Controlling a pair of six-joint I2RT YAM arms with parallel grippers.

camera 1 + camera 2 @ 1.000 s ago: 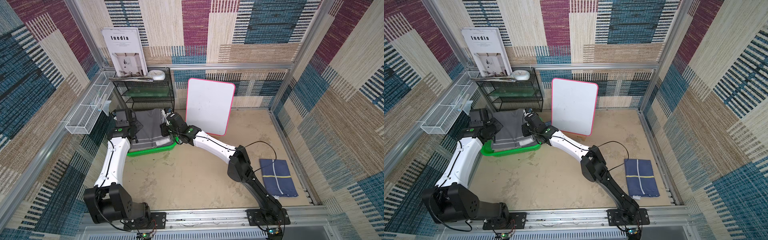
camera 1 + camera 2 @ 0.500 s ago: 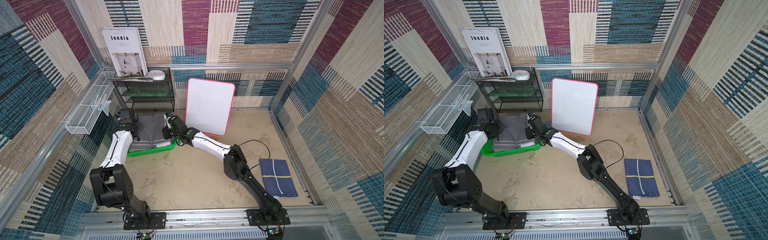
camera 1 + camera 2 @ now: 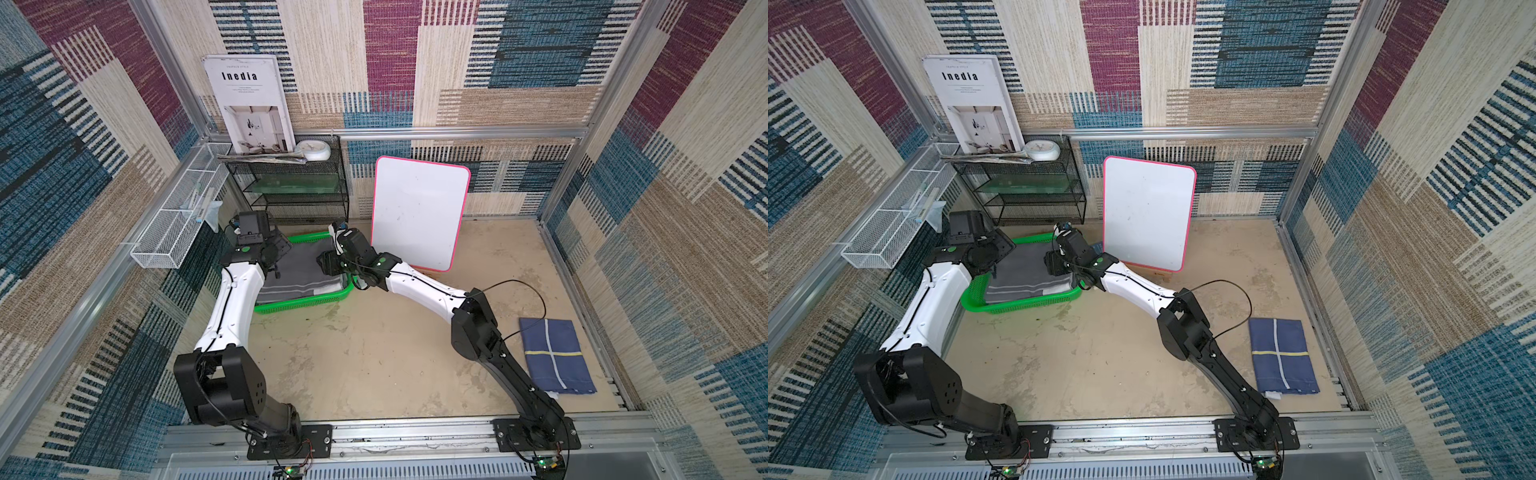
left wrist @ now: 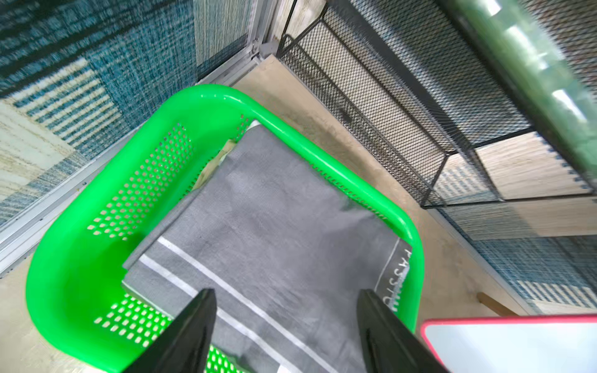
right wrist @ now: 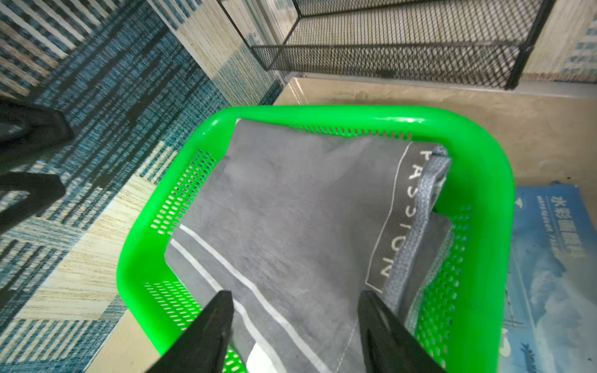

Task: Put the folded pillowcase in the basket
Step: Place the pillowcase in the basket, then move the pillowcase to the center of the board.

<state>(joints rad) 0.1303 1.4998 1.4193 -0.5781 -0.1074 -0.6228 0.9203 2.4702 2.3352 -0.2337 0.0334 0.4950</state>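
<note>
We see the grey folded pillowcase [image 3: 299, 270] lying inside the green basket [image 3: 303, 301], which sits on the floor in the far left corner, just in front of the black mesh shelf [image 3: 291, 187]. The pillowcase fills most of the basket. It shows white stripes toward one end and a darker band with white letters along one edge. In the right wrist view one corner rests up against the basket's wall near the rim, and a grey hem stands up beside the lettered band.

Both arms reach over the basket from opposite ends. In the left wrist view, the left gripper [image 4: 286, 292] hangs above the striped part of the cloth with its two black fingers [image 4: 193, 323] spread wide, and nothing is between them. In its own wrist view, the right gripper [image 5: 294, 294] looks the same: jaws apart, the cloth lying loose below them and not pinched. We cannot tell whether either fingertip touches the fabric.

In both top views a white board with a pink edge [image 3: 417, 212] leans on the back wall, just beside the right arm's wrist. A dark blue folded cloth [image 3: 555, 355] lies on the floor well apart, by the right wall. A white wire rack [image 3: 178, 220] hangs on the left wall.
</note>
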